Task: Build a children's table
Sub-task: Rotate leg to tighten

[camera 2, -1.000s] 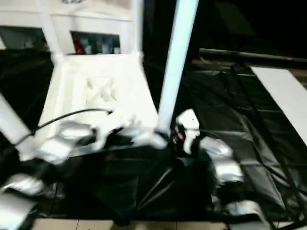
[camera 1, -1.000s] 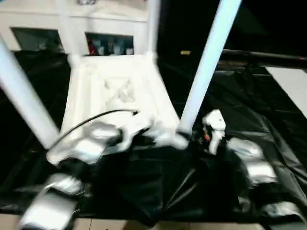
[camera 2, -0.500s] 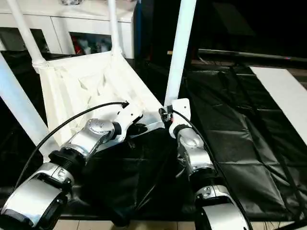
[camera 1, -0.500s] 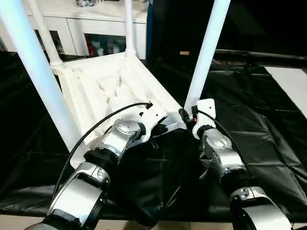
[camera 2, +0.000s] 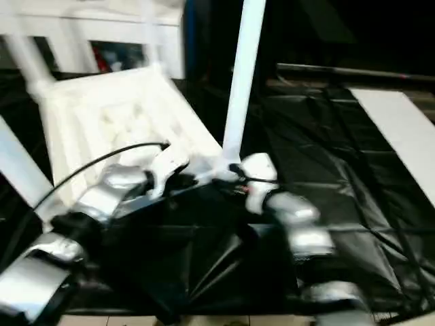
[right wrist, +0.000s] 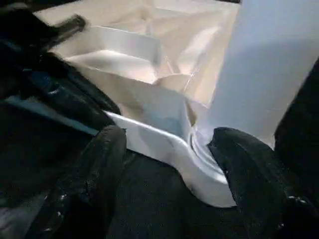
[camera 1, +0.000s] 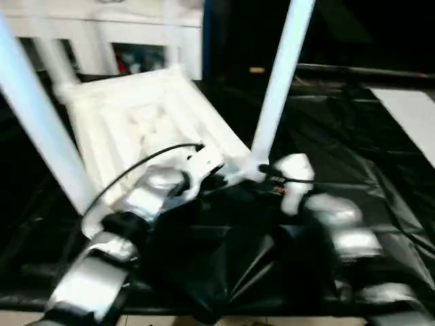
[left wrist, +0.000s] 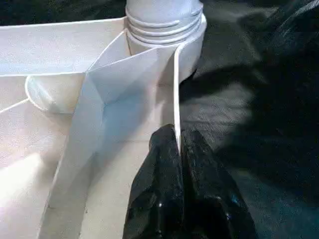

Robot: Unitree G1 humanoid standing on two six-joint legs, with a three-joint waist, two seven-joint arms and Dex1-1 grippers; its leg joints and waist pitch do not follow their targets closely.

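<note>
The children's table lies upside down on a black sheet, its ribbed white top (camera 1: 136, 122) facing up. White legs stand in its corner sockets, one at the near right corner (camera 1: 279, 75) and one at the near left (camera 1: 37, 129). My left gripper (left wrist: 177, 142) is shut on the top's thin rim wall (left wrist: 175, 89), beside the ringed socket (left wrist: 164, 20). My right gripper (right wrist: 169, 139) is open at the near right corner. Its fingers (right wrist: 102, 164) stand apart with the rim wall by the socket between them, and the leg (right wrist: 269, 64) rises behind the right one.
Black plastic sheeting (camera 1: 353, 136) covers the work surface, creased and wrinkled. A white glass-door cabinet (camera 1: 136, 41) stands behind the table. A pale flat panel (camera 1: 411, 115) lies at the far right. A dark rail (camera 1: 367, 71) runs across the back right.
The whole picture has shifted and blurred, so the camera moved. My right wrist now sits a little farther out from the leg's base. The left gripper stays on the rim.
</note>
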